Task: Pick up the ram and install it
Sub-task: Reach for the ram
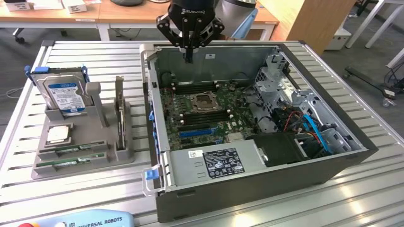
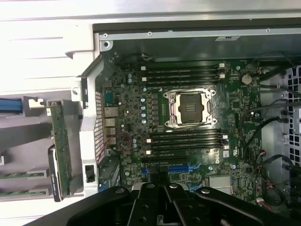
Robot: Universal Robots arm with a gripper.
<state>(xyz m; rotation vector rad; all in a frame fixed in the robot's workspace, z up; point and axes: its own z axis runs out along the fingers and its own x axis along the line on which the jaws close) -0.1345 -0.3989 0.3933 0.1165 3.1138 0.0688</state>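
Observation:
Two green ram sticks (image 1: pixel 73 150) (image 1: pixel 71 162) lie flat in the front slots of a grey holder (image 1: pixel 94 163) at the exterior view's left; their ends (image 2: pixel 19 175) appear in the wrist view too. My gripper (image 1: pixel 188 57) hangs above the back wall of the open computer case (image 1: pixel 252 189), far from the ram. Its fingers are shut with nothing between them. The wrist view looks down past the gripper's black body (image 2: pixel 164 202) onto the motherboard (image 2: pixel 188 155), with black memory slots (image 2: pixel 183 71) (image 2: pixel 186 139) on both sides of the empty processor socket (image 2: pixel 190 107).
The holder also carries a silver-blue hard drive (image 1: pixel 63 92), a small square processor chip (image 1: pixel 58 135) and an upright card (image 1: pixel 118 113). Inside the case are a drive cage (image 1: pixel 277 80), cables (image 1: pixel 312 127) and a power supply (image 1: pixel 215 163). A slatted metal table (image 1: pixel 353 198) lies beneath.

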